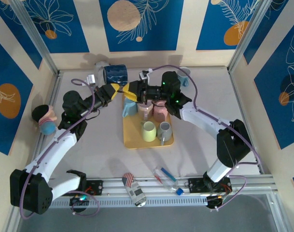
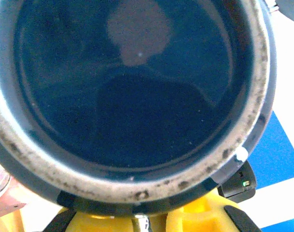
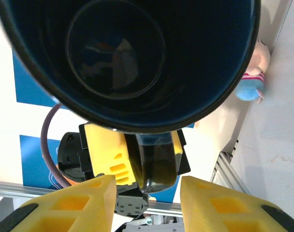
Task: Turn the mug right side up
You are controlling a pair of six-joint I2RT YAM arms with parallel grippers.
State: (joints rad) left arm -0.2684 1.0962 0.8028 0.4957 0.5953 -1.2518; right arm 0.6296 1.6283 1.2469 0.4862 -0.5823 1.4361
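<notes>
A dark blue mug [image 1: 116, 74] lies on its side, lifted above the table, at the far side of the scene just beyond a tan tray [image 1: 137, 140]. Two robot arms reach in towards it.

The left tool [image 1: 112, 90] sits under the mug, its yellow fingers [image 2: 195, 220] nearly together. In the right wrist view they pinch a dark, glossy strip hanging below the mug's rim, which looks like the handle. The left wrist view faces the mug's round base [image 2: 137, 96], ringed by a pale, speckled unglazed band.

The right tool [image 1: 132, 92] is just right of the mug, above the far left corner of the tray. Its yellow fingers [image 3: 74, 203] stand partly apart with the end of the mug's handle between their tips. Its camera looks straight into the mug's open mouth [image 3: 127, 63].

Five mugs stand on the tray: one blue, two pink, one pale yellow and one grey. A plush doll [image 1: 46, 121] lies by the left wall.
</notes>
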